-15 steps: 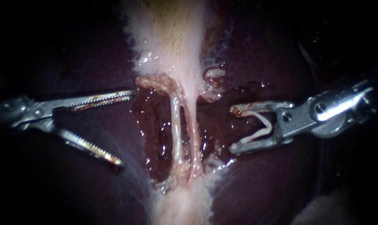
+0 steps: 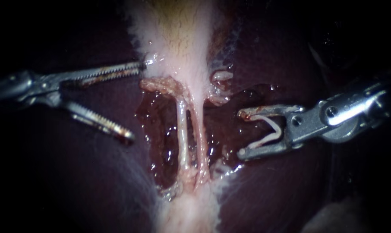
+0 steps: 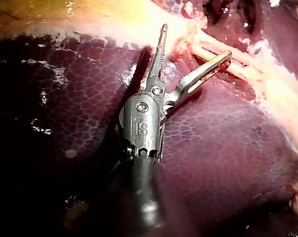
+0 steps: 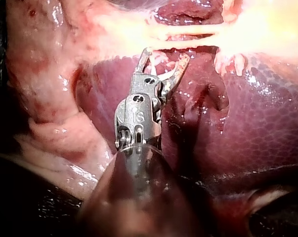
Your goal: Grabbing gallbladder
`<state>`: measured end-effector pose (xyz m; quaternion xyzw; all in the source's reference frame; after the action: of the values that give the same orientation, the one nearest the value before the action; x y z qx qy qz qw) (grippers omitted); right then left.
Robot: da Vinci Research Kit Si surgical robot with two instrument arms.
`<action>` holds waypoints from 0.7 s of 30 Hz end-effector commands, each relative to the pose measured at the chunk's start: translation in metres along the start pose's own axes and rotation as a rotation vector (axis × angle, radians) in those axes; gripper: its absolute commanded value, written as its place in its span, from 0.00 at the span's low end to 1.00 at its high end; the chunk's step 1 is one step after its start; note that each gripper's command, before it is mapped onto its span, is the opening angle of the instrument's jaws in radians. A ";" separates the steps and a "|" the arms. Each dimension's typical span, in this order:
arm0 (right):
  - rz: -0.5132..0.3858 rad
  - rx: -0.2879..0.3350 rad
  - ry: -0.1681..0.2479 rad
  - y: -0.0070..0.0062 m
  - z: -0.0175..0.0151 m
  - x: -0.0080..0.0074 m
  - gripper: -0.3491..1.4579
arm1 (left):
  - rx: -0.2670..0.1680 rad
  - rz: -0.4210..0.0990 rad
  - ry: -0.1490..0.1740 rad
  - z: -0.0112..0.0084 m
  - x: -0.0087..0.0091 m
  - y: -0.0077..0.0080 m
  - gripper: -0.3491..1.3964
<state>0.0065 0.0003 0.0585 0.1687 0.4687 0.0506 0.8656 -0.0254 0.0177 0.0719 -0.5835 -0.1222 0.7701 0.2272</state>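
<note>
Since half a second ago, left instrument (image 2: 136, 101) has shifted across the liver (image 2: 74, 185) toward the gallbladder (image 2: 178, 43). Its claw is spread wide and holds nothing. One toothed tip rests at the gallbladder's pale edge; the other lies over dark liver, well apart from it. Gallbladder: pale band just ahead of that first tip, narrowing into two thin tubes (image 2: 183, 138) that run between the two claws. Right instrument (image 2: 242, 133) is unmoved against the tissue. Its claw stands apart but carries a white clip (image 2: 269, 138), one arm against each half. Its tips are near the tubes, not touching.
</note>
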 end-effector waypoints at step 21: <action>0.000 0.000 0.000 -0.0001 0.0000 0.0001 0.47 | 0.002 -0.001 -0.189 0.0034 -0.0061 -0.0031 0.38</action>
<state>0.0065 0.0002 0.0584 0.1688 0.4688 0.0505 0.8655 -0.0263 0.0177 0.0796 -0.5056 -0.1476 0.8219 0.2170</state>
